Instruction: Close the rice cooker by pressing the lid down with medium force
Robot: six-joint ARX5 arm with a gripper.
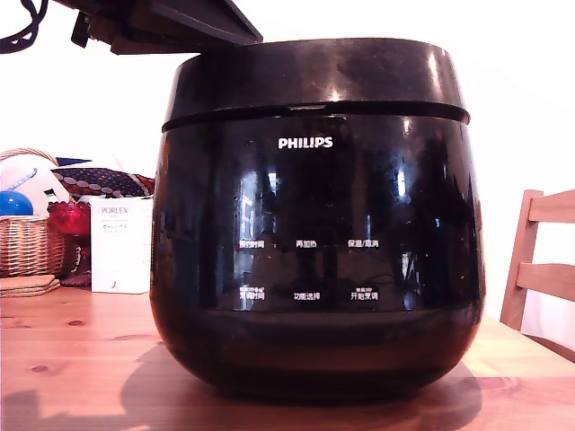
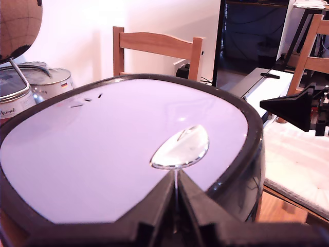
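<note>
Exterior view: the cooker [image 1: 314,224] sits mid-table, near the front edge, its lid [image 1: 319,76] down, a thin seam showing (latched or not, I cannot tell). The gripper [image 2: 175,193] rests over the lid's edge, jaws nearly together, holding nothing. The lid looks stiff, glossy and slippery; press squarely on top.

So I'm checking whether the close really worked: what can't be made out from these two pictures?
- Latch: the seam between the lid and the rice cooker shows in the exterior view; whether it clicked does not.
- Gripper: the exterior view's top edge cuts it off; in the wrist view the fingers meet, with contact on the lid unclear.
- Lid's underside: hidden in both views.
</note>
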